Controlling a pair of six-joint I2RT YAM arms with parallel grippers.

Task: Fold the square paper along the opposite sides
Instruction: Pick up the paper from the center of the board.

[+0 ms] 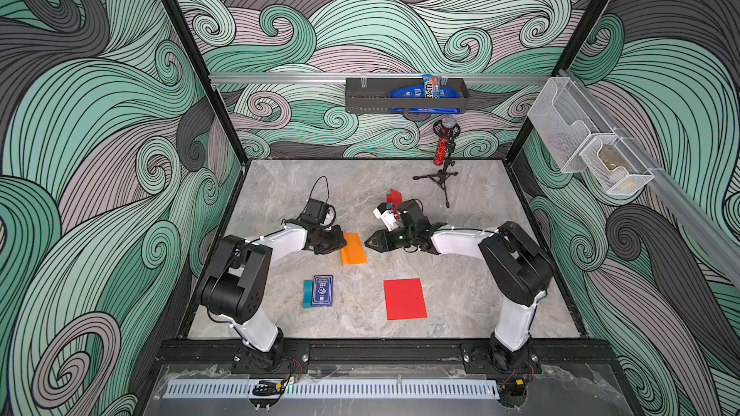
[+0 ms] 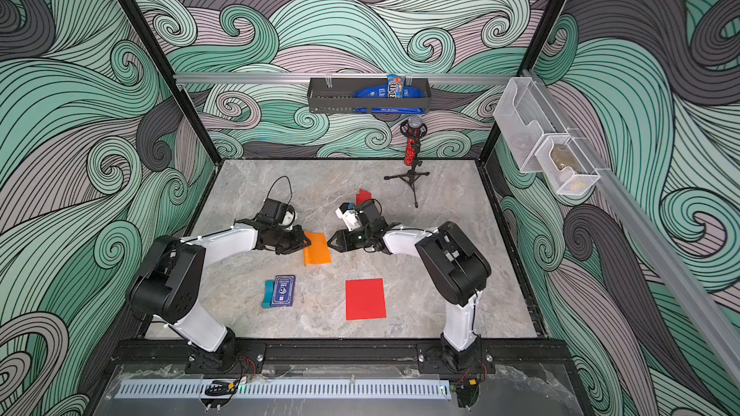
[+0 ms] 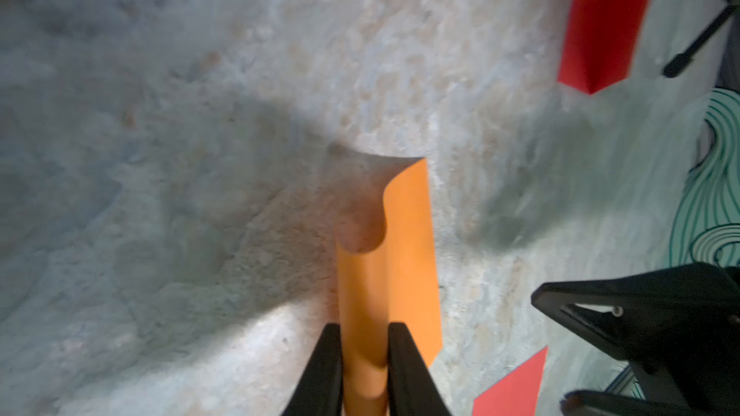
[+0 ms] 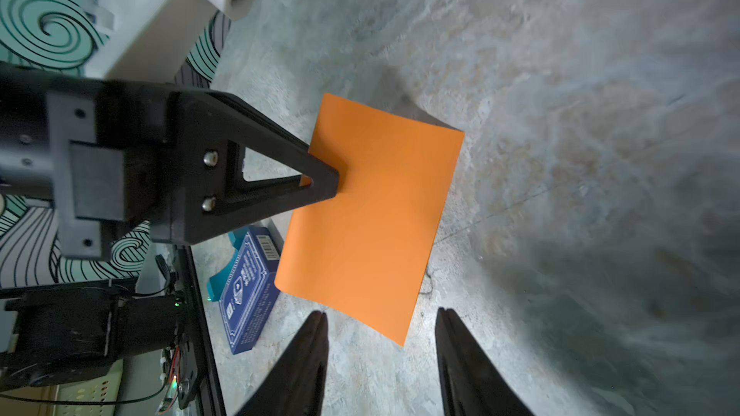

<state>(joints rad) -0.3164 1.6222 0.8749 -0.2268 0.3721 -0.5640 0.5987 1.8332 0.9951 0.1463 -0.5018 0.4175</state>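
Note:
An orange paper [image 1: 354, 250] [image 2: 318, 250] lies mid-table, curled over on itself along its left side. My left gripper [image 1: 342, 242] [image 2: 307, 241] is shut on that curled edge; in the left wrist view the fingers [image 3: 326, 366] press both sides of the orange roll [image 3: 408, 254]. My right gripper [image 1: 367, 242] [image 2: 330, 242] hovers just right of the paper, open and empty [image 4: 381, 312]. The right wrist view shows the sheet [image 4: 372, 218] with the left gripper's tip [image 4: 324, 182] on its far edge. A flat red square paper [image 1: 404, 298] [image 2: 365, 298] lies nearer the front.
A folded red paper [image 1: 394, 196] stands behind the right wrist. A blue card box [image 1: 322, 290] and a teal block [image 1: 307, 294] lie front left. A microphone on a tripod [image 1: 442, 162] stands at the back right. A black basket [image 1: 404, 96] hangs on the back wall.

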